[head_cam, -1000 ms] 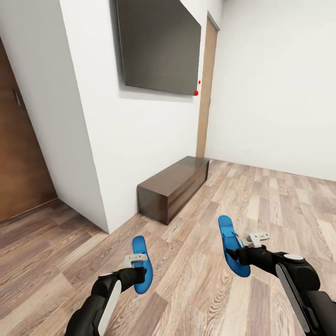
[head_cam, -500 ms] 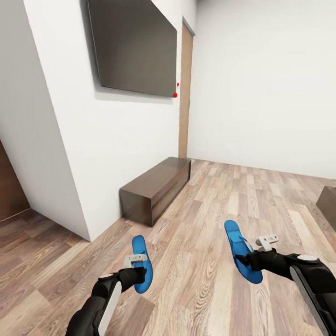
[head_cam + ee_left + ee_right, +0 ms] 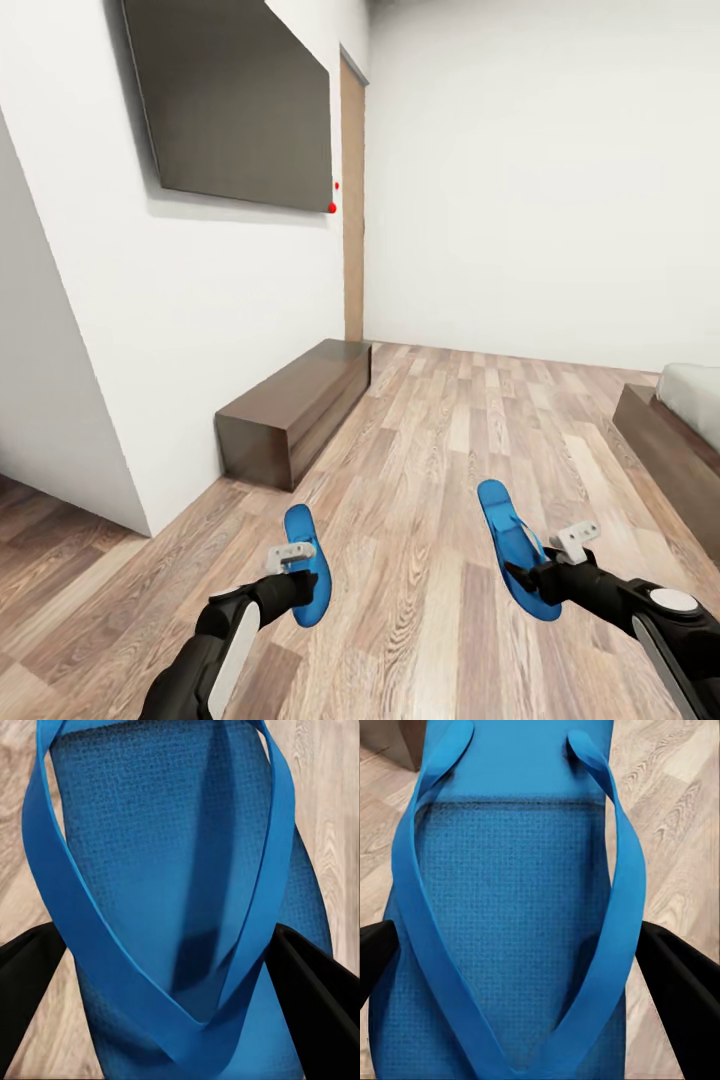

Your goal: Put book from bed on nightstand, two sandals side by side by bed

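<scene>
Both sandals are off the floor and in hand: the left gripper (image 3: 296, 578) is clamped on the left sandal (image 3: 305, 565), and the right gripper (image 3: 533, 581) is clamped on the right sandal (image 3: 515, 545), each held out in front of the robot above the wood-plank floor (image 3: 440, 450). In the wrist views the black fingers (image 3: 311, 979) press against both sides of the blue strap, so the grip looks secure on each side (the toe straps are pinched between the fingers above the soles). The bed (image 3: 680, 425) shows at the right edge of the head view, well apart from the sandals, with a dark low bench (image 3: 295, 405) against the white wall to the left. As a judgement, the sandal pickup is done; carrying them to the bedside, setting them down side by side, and moving the book all remain.
</scene>
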